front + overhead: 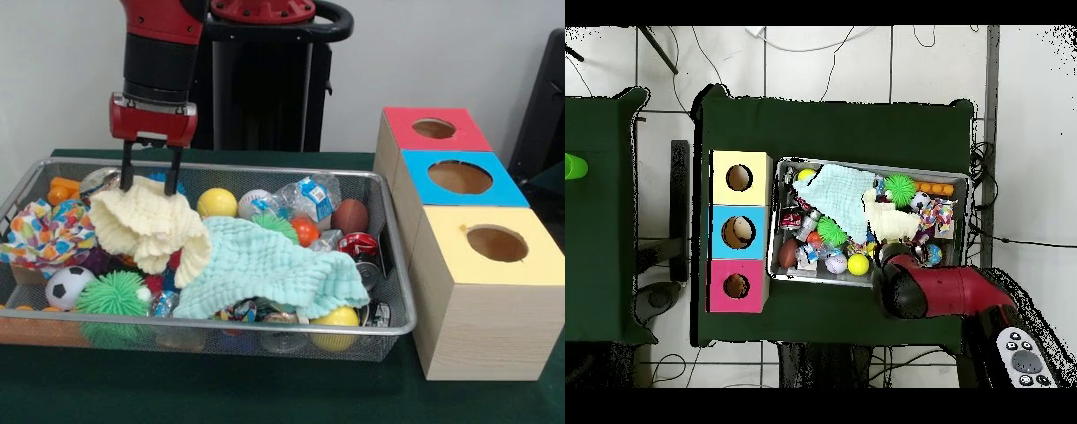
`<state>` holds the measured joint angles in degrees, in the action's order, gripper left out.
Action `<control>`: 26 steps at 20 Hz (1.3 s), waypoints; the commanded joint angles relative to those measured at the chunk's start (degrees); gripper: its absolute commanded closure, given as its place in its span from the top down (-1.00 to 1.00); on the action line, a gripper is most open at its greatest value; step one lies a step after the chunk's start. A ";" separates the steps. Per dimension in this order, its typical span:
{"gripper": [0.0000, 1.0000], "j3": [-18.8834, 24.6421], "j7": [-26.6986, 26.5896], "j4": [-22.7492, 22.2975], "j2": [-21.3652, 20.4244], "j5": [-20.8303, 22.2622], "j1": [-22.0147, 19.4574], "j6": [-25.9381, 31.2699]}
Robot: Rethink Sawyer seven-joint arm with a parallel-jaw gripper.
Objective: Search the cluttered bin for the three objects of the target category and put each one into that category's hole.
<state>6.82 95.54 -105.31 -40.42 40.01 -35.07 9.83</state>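
A dark green cloth covers the tabletop (pixel 265 397), and behind it stands a plain pale wall. On the tabletop sits a silver wire-mesh bin (pixel 393 265) full of mixed small things. Beside the bin stand three wooden boxes in a row, each with a round hole in its top: a red-topped box (pixel 434 129), a blue-topped box (pixel 459 177) and a yellow-topped box (pixel 497 244). My tool (pixel 150 184) comes down into the left rear part of the bin, and its two black fingers (pixel 126 168) are open at the upper edge of a pale yellow knitted cloth (pixel 146 225), which lies in folds below them. Just beside it, a light mint-green knitted cloth (pixel 269 265) lies spread over the middle of the bin and covers many things. A multicoloured patterned cloth (pixel 40 234) lies at the left end. Around the cloths I see a yellow ball (pixel 216 202), a white baseball (pixel 253 202), a small brown football (pixel 350 215), a black-and-white soccer ball (pixel 69 285), a spiky green rubber ball (pixel 112 294) and a red drink can (pixel 357 246). In the overhead view my red arm (pixel 940 290) reaches over the edge of the bin.
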 commanded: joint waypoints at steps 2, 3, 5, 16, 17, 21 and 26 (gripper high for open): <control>1.00 -1.16 9.79 -2.21 2.42 -1.33 -1.53 -6.39; 1.00 -1.13 9.65 -2.15 2.58 -1.40 -1.60 -6.50; 1.00 -1.54 9.70 -2.33 3.01 -1.30 -1.58 -7.50; 1.00 -2.18 8.88 -1.04 6.12 -0.77 -1.95 -10.98; 1.00 -2.21 8.78 -1.05 6.14 -0.82 -1.96 -11.00; 1.00 -2.05 8.37 -1.14 6.12 -0.93 -2.21 -10.93; -1.00 -1.65 8.41 -1.49 5.87 -1.05 -2.53 -11.00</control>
<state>3.73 95.54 -105.30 -35.80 40.01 -36.35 2.06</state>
